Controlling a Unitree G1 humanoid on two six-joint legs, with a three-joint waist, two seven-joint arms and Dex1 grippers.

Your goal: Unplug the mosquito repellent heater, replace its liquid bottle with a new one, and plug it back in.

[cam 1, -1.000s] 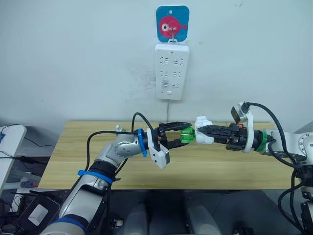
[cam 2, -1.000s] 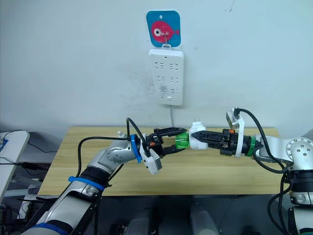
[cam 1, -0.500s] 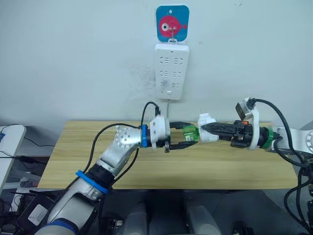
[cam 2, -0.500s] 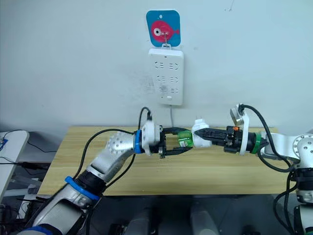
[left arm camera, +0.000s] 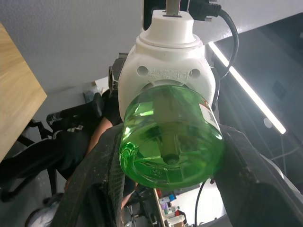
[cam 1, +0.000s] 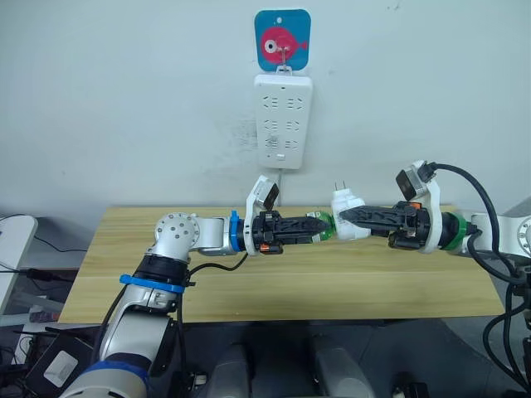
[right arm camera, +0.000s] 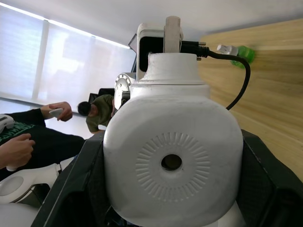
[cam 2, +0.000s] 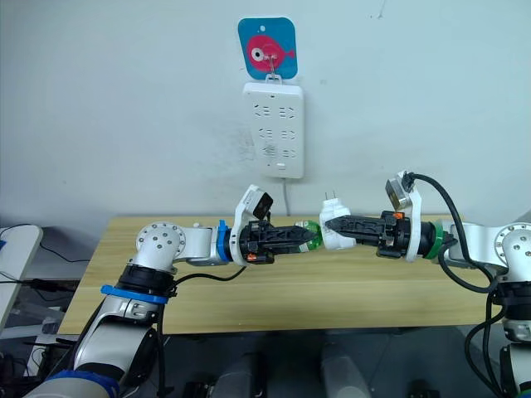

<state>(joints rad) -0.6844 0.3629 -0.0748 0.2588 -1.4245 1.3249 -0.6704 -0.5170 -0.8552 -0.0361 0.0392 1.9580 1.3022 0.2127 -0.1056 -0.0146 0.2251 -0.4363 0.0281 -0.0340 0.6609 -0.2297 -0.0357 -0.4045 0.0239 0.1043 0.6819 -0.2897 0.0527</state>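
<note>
Above the middle of the wooden table [cam 1: 274,278], near its far edge, the two claws meet tip to tip: the left claw [cam 1: 319,225] is clenched on the green liquid bottle [left arm camera: 171,138], and the right claw [cam 1: 342,215] grips the mosquito repellent heater [right arm camera: 173,156] — its plug prongs pointing up, the bottle still seated in its base. Behind them a white power strip [cam 1: 283,119] hangs on the wall under a blue fish hook plate [cam 1: 282,39] — none of its sockets occupied.
</note>
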